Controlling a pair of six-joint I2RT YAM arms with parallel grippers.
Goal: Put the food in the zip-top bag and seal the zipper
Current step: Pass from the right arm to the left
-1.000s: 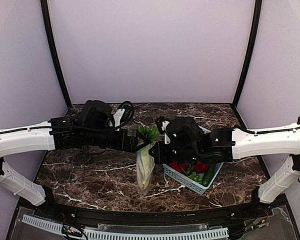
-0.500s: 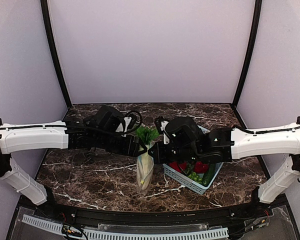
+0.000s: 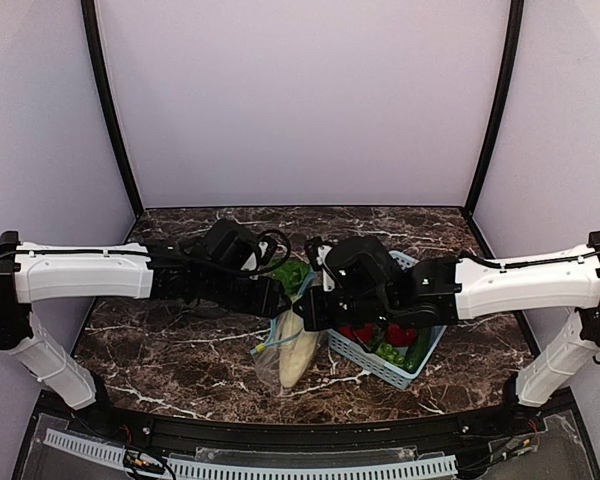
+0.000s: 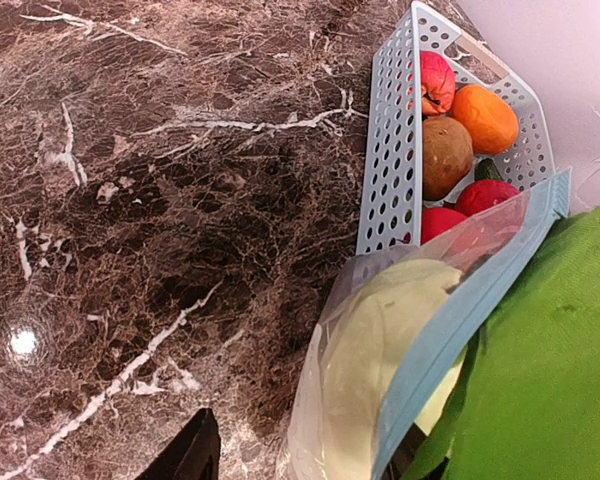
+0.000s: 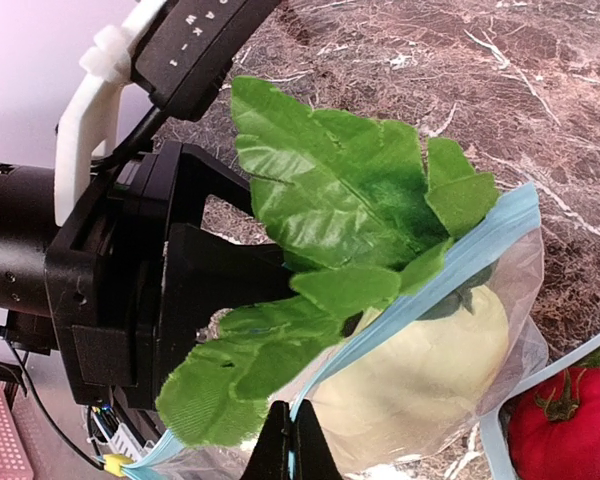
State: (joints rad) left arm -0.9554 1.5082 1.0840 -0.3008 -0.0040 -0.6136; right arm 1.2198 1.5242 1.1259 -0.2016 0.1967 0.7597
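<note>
Centrally, pinches the zipper [image 5: 460, 255] of the zip-top bag [image 3: 283, 368] with the right gripper [image 5: 285, 440], faces the left gripper [image 3: 278, 300] (grip unreadable) across the mouth, holds a white radish inside, long axis slanting lower left, leaves [image 5: 330, 210] poking out.

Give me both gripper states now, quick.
Left gripper: cannot be told; green leaves cover its jaws.
Right gripper: closed, pinching the zip-top bag at its zipper.

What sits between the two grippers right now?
The green leaves of the cream-white radish, poking out of the zip-top bag; the top external view shows it.
</note>
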